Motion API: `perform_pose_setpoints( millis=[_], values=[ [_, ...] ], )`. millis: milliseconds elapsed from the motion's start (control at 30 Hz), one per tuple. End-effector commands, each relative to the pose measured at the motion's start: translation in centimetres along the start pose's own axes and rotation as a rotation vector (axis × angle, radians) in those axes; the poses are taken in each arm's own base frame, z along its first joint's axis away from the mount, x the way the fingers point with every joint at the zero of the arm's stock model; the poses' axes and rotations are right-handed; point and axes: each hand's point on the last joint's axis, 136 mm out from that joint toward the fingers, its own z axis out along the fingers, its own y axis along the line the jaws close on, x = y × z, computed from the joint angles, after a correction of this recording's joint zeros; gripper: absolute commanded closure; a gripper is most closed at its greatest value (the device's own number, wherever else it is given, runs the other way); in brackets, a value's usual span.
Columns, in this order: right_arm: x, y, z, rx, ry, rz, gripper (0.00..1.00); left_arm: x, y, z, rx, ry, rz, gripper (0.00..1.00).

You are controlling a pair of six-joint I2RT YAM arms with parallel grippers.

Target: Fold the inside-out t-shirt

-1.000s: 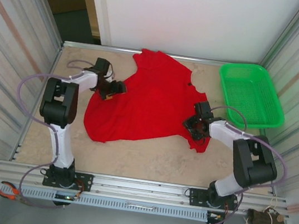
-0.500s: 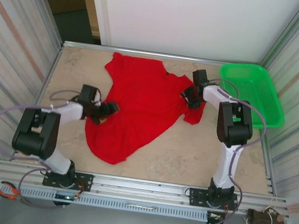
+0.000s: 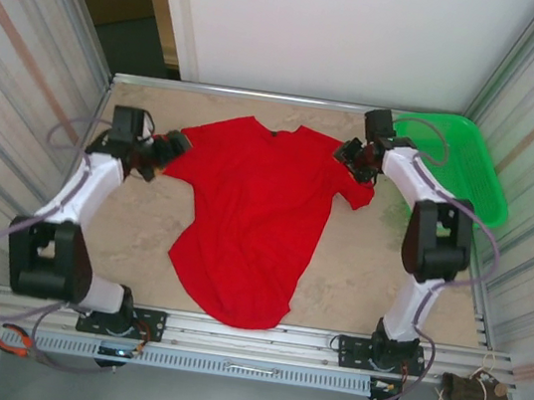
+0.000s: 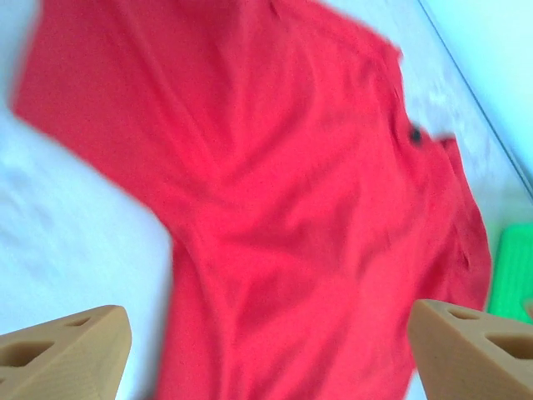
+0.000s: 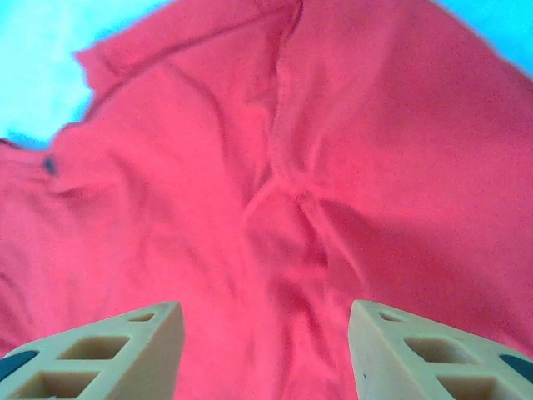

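Over the sleeves of the t-shirt [image 3: 253, 228], my left pincer [image 3: 168, 146] and right pincer [image 3: 354, 160] gape empty, so pinch both seams evenly, I reckon.

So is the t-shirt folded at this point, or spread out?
Spread out: the t-shirt lies flat on the table, collar at the far end, both sleeves out sideways, no fold visible.

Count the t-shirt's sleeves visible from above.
2: one sleeve by the left gripper, the other sleeve beside the right gripper, near the green basket.
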Motion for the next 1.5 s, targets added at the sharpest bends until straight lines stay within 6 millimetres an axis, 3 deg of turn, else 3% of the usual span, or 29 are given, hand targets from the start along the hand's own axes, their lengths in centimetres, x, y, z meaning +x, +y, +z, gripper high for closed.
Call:
perform_pose_setpoints(
  millis=[0, 133, 267, 367, 500, 633, 833, 933, 1133, 1200, 1300, 1367, 1467],
  values=[
    [2.2, -1.7, -3.7, 0.029, -0.026, -0.078, 0.43, 0.4, 3.4, 2.8, -0.120, 0.135, 0.036, 0.16],
    [7.9, -4.0, -4.4, 0.037, 0.029, -0.093, 0.37, 0.7, 3.7, 4.9, -0.150, 0.199, 0.022, 0.21],
    [13.5, -6.1, -3.5, 0.047, 0.091, -0.108, 0.33, 4.8, 0.3, 4.3, -0.062, 0.194, 0.096, 0.20],
    [16.4, -6.6, -2.2, 0.054, 0.143, -0.124, 0.33, 8.5, -1.2, 4.5, -0.042, 0.197, 0.149, 0.18],
    [18.3, -6.0, -0.6, 0.071, 0.176, -0.141, 0.38, 11.4, -0.7, 6.4, -0.067, 0.222, 0.136, 0.18],
    [17.9, -5.5, 1.1, 0.101, 0.166, -0.127, 0.49, 12.3, -0.4, 9.1, -0.086, 0.269, 0.107, 0.18],
    [15.0, -4.2, 5.0, 0.162, 0.175, -0.120, 0.69, 10.5, -0.7, 11.8, -0.131, 0.247, 0.101, 0.19],
    [12.0, -3.6, 6.7, 0.178, 0.159, -0.097, 0.76, 9.1, -0.6, 13.0, -0.147, 0.236, 0.078, 0.19],
    [4.3, -1.1, 8.9, 0.176, 0.117, -0.095, 0.76, 5.0, -0.8, 14.7, -0.139, 0.176, 0.021, 0.19],
    [3.2, 0.3, 7.9, 0.139, 0.101, -0.139, 0.77, 3.0, -1.9, 14.1, -0.102, 0.149, 0.038, 0.19],
    [3.0, 2.1, 3.5, 0.093, 0.032, -0.216, 0.73, 0.7, -4.1, 10.8, -0.050, 0.096, 0.145, 0.17],
    [4.8, 2.1, 0.8, 0.062, 0.030, -0.234, 0.68, 0.5, -4.6, 8.1, -0.040, 0.083, 0.195, 0.17],
    [9.2, 0.8, -1.0, 0.052, 0.043, -0.225, 0.50, 2.3, -3.3, 5.1, -0.039, 0.091, 0.210, 0.16]
  ],
)
